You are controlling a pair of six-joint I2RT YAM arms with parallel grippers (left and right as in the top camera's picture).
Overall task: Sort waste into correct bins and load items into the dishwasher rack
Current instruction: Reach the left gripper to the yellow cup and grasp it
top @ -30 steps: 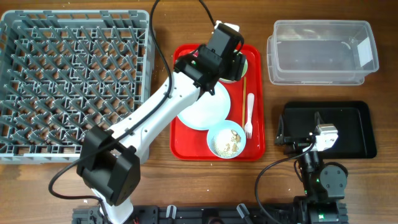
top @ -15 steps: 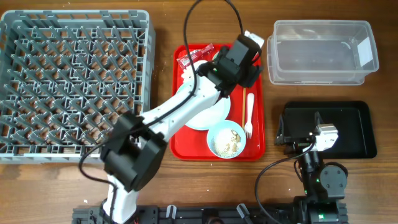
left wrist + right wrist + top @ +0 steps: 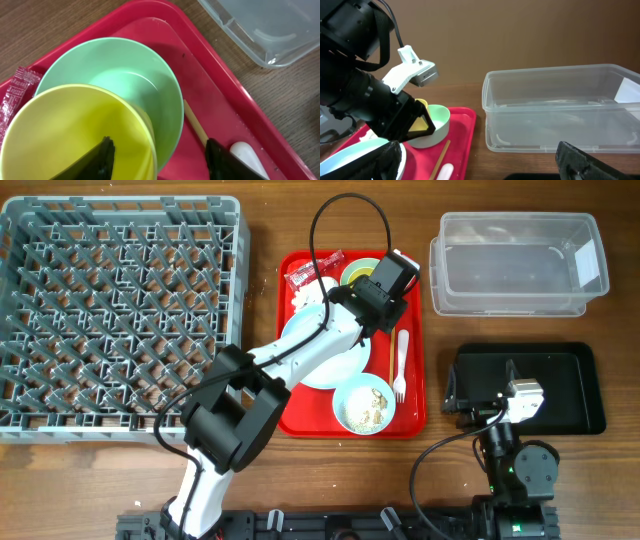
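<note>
On the red serving tray, the small yellow cup (image 3: 75, 135) sits nested in the light green bowl (image 3: 125, 75); both also show in the overhead view (image 3: 358, 275). My left gripper (image 3: 160, 160) is open. One finger is inside the cup and the other is outside both rims, above the tray. The red wrapper (image 3: 313, 272) and white napkin (image 3: 305, 297) lie at the tray's back left. The blue plate (image 3: 325, 360), the blue bowl with rice scraps (image 3: 365, 405), the chopsticks (image 3: 392, 345) and the fork (image 3: 401, 365) are on the tray. My right gripper (image 3: 485, 167) is open and empty.
The grey dishwasher rack (image 3: 120, 310) fills the left of the table. The clear tub (image 3: 515, 265) stands at the back right, with the black tray (image 3: 560, 385) in front of it. My right arm rests over the black tray's left part. The red serving tray (image 3: 415, 300) lies in the middle.
My left gripper has moved right and slightly forward off the tray's back corner. The wrapper, napkin and yellow cup have come into view. The right arm has not moved.
</note>
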